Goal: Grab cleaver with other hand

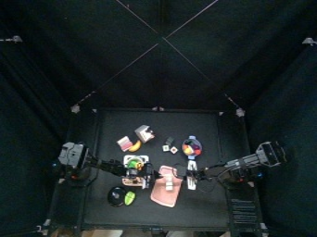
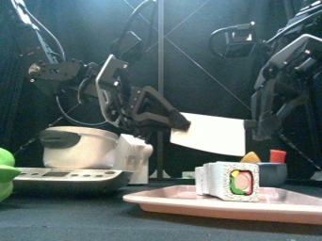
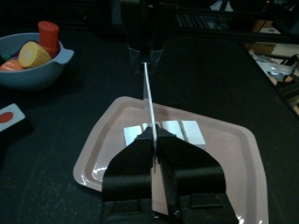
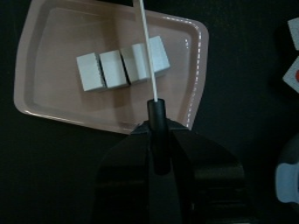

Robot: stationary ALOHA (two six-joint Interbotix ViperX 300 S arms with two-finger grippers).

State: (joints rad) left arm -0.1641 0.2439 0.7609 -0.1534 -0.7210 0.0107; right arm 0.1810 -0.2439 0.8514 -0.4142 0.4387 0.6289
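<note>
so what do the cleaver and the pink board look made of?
Cleaver: blade looks like matte whitish plastic or painted wood, with no metallic glint; the handle is dark and its material is unclear. Pink board: probably moulded plastic, with a smooth, slightly glossy surface, a raised rim and rounded corners, more tray than board.

I see a whitish-grey cleaver (image 2: 212, 132) with a dark handle, a pink tray (image 4: 47, 83) carrying white-sided rolls (image 4: 121, 65), and a blue bowl (image 3: 33, 72) on the black bench (image 3: 233, 96).
</note>
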